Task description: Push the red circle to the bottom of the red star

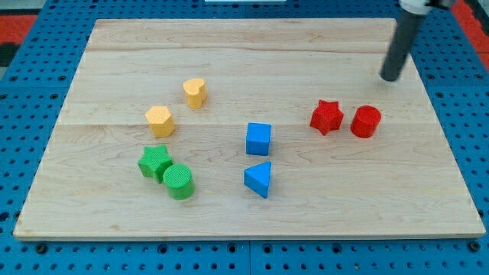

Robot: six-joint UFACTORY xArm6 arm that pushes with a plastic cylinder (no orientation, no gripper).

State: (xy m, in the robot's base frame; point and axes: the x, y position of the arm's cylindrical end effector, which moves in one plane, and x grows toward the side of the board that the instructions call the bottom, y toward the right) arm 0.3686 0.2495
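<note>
The red circle (366,121) sits at the view's right of the board, just right of the red star (326,117), with a small gap between them. My tip (390,77) is above and slightly right of the red circle, apart from it, near the board's upper right. The dark rod rises from the tip toward the view's top right corner.
A blue cube (258,139) and a blue triangle (259,179) lie at the centre. A yellow heart (195,92) and a yellow hexagon (160,121) lie at upper left. A green star (154,161) touches a green circle (179,182). The wooden board (244,46) rests on blue pegboard.
</note>
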